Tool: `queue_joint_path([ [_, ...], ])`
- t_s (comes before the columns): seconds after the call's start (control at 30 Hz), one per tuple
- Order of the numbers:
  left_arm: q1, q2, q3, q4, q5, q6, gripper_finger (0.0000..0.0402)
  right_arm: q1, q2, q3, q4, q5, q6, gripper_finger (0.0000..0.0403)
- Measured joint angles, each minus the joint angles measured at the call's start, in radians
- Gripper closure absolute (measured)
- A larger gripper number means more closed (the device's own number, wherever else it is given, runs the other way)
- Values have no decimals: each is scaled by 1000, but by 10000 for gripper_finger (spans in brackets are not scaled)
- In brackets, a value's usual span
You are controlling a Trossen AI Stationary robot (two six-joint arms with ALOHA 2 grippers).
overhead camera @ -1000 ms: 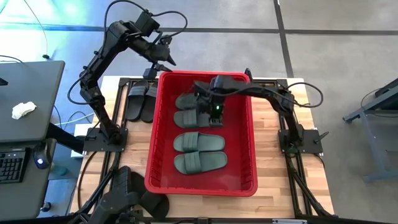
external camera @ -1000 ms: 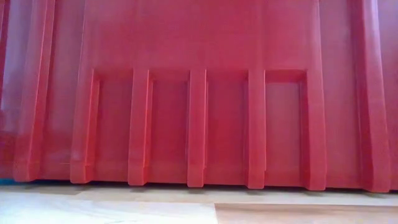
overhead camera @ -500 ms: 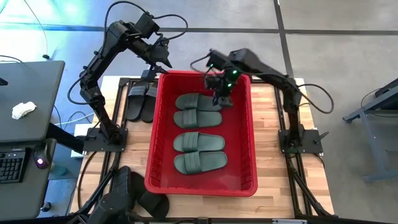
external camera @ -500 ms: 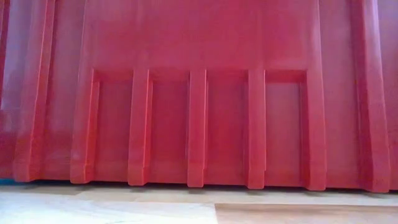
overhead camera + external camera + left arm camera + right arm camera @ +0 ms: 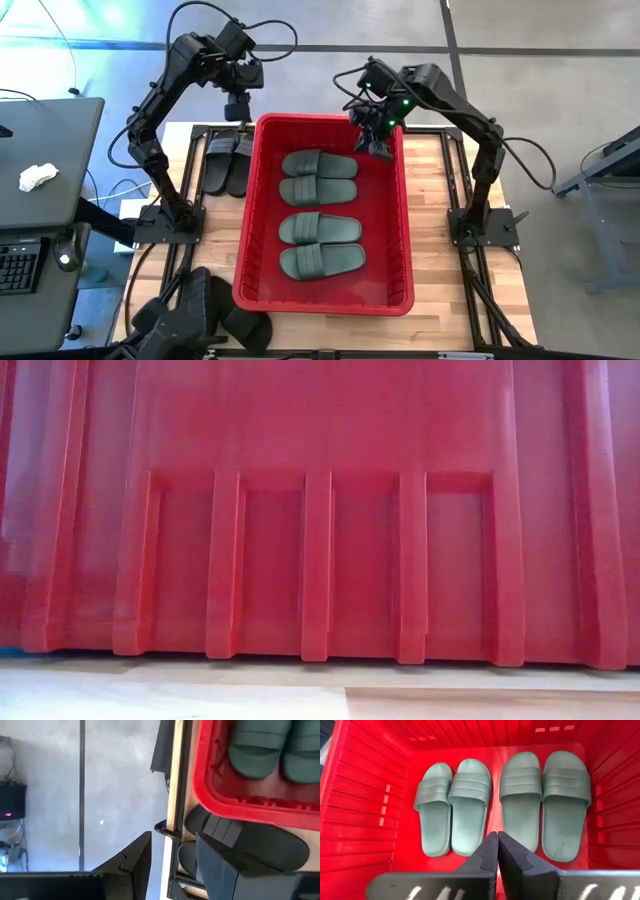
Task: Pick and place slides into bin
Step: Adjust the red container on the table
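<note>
**Desk:** Where are the slides relative to your right pincer?

**Operator:** I see four green slides (image 5: pixel 320 211) lying flat on the floor of the red bin (image 5: pixel 404 230), in two pairs side by side. My right gripper (image 5: pixel 377 147) hangs above the far end of the bin, just inside its far rim, with the nearest pair below it and a little toward the bin's middle. In the right wrist view the two fingers (image 5: pixel 482 856) are pressed together with nothing between them, and all four green slides (image 5: pixel 503 800) lie beyond the tips, apart from them.

**Desk:** And the left side?

**Operator:** My left gripper (image 5: pixel 238 108) is up over the table's far left corner, outside the bin. Two black slides (image 5: pixel 228 164) lie on the table beside the bin's left wall, just below it. Its fingers (image 5: pixel 134 857) stand partly apart with nothing between them; the black slides (image 5: pixel 250 842) show beyond, next to the bin's corner (image 5: pixel 210 795).

**Desk:** Low camera?

**Operator:** Only the bin's ribbed red wall (image 5: pixel 320 510), standing on the wooden table (image 5: pixel 200 695).
</note>
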Motion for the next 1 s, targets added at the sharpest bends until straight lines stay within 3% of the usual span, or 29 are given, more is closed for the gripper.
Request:
queue_joint_path([
  [0.17, 0, -7, -26, 3, -23, -21, 263, -23, -2, -1, 0, -7, -28, 400],
  [0.27, 31, -8, -76, 15, -3, -8, 263, -51, -11, -1, 1, -83, -103, 400],
  [0.33, 49, -9, -130, 57, 108, -22, 263, -80, -13, -1, 23, -200, -152, 400],
  [0.43, 61, -10, -211, 138, 368, -25, 263, -117, -13, -1, 82, -373, -182, 400],
  [0.63, 23, -34, -277, 214, 742, 35, 263, -144, -16, -1, 85, -421, -182, 402],
  [0.73, -22, -49, -278, 250, 894, 62, 263, -160, -17, -1, 92, -509, -190, 403],
  [0.8, -56, -62, -278, 307, 954, 50, 263, -170, -19, -1, 151, -602, -187, 403],
  [0.9, -122, -83, -277, 440, 957, -16, 263, -171, -27, -1, 326, -677, -114, 403],
  [1.0, -173, -108, -277, 570, 935, -67, 263, -159, -42, -1, 576, -570, 93, 403],
])
